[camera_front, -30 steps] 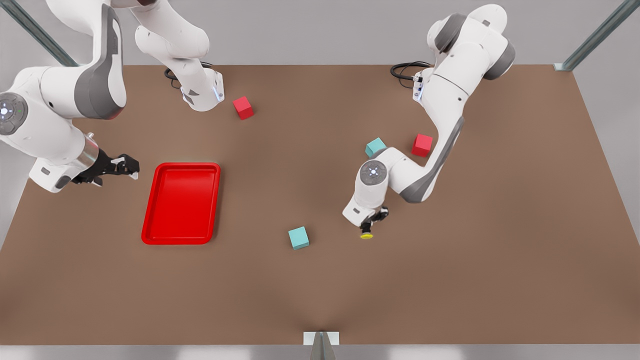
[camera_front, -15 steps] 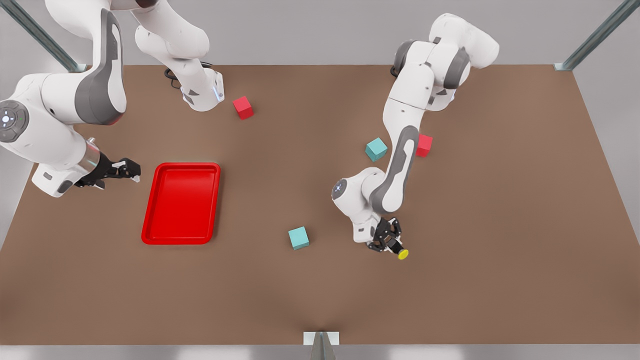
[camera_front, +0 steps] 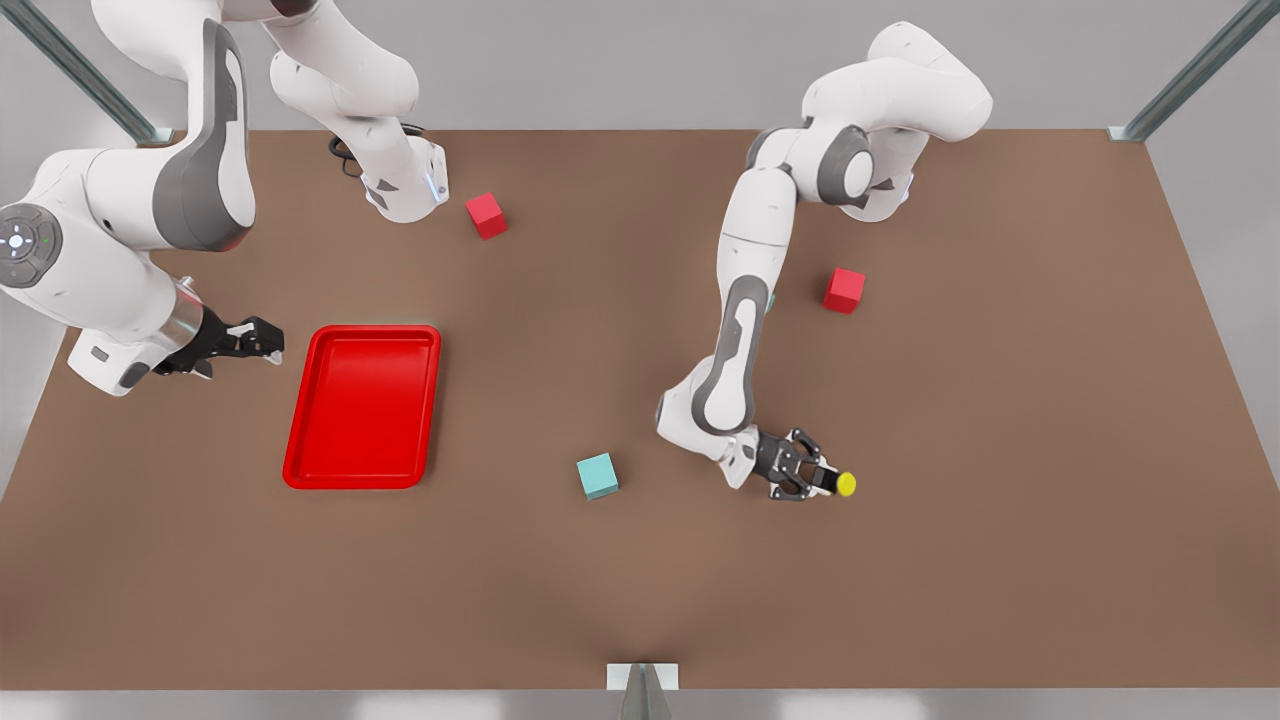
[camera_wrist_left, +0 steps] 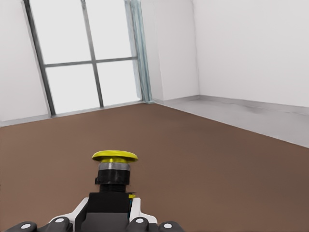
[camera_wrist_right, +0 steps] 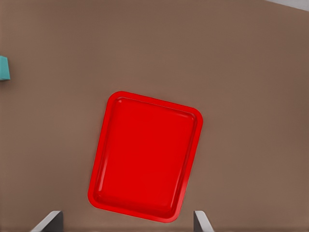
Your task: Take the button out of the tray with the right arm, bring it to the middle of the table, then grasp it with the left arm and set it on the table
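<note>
The button [camera_front: 845,484], a small push-button with a round, glossy yellow cap on a grey collar and a black boxy body, sits clamped between the fingers of the left gripper [camera_front: 822,481], its cap pointing away from the wrist toward the front view's right. In the left wrist view the button [camera_wrist_left: 114,170] projects straight out from the gripper [camera_wrist_left: 112,205], cap outermost; the lower part of its body is hidden between the black finger pads. The left arm [camera_front: 745,290], white with smooth grey joint covers, reaches down from its base at the far edge of the table [camera_front: 1000,450], a flat matte brown rectangle. Whether the button touches the tabletop cannot be told.

A teal cube [camera_front: 597,475] lies behind the left gripper's wrist, toward the front view's left; a red cube [camera_front: 845,290] lies beside the forearm, and a further red cube [camera_front: 486,215] well apart near the other arm's base.

The right gripper [camera_front: 262,340] hovers just beside the short rim of the tray [camera_front: 364,406], fingers parted and holding nothing; only their tips [camera_wrist_right: 52,220] show in the right wrist view. The tray [camera_wrist_right: 104,150] is bright red, shallow, round-cornered and glossy. The right arm [camera_front: 120,240] is partly cropped by the picture's edge.
</note>
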You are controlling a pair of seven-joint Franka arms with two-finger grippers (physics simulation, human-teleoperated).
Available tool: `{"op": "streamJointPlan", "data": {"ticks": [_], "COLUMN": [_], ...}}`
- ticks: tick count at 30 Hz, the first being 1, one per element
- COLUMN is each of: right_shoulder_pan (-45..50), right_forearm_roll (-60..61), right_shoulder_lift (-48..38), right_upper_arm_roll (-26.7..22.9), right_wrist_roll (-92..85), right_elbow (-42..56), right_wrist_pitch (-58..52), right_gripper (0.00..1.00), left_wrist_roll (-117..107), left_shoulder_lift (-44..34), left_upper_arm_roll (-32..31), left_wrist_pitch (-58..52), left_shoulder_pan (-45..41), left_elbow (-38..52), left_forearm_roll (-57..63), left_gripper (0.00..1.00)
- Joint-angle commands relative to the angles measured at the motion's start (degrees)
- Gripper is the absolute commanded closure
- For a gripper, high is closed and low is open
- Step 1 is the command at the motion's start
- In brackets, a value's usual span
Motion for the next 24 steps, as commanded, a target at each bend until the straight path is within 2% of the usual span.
{"op": "streamJointPlan", "data": {"ticks": [1, 7, 24], "right_shoulder_pan": [0.0, -0.2, -0.7], "right_forearm_roll": [0.0, 0.0, 0.0], "right_shoulder_lift": [0.0, 0.0, 0.0], "right_upper_arm_roll": [0.0, 0.0, 0.0], "right_wrist_roll": [0.0, -0.1, -0.3], "right_elbow": [0.0, 0.0, 0.0], "right_wrist_pitch": [-0.1, -0.2, -0.2], "right_gripper": [0.00, 0.00, 0.00], "left_wrist_roll": [-21.1, -21.1, -21.1], "left_shoulder_lift": [0.3, 2.8, 3.2], "left_upper_arm_roll": [0.5, 0.4, -0.4], "left_wrist_pitch": [-3.8, -3.8, -4.3], "left_shoulder_pan": [-0.3, -1.0, -3.0], "left_elbow": [0.1, 0.3, 0.4], "left_forearm_roll": [0.3, 0.3, -0.4], "left_gripper": [0.59, 0.59, 0.59]}}
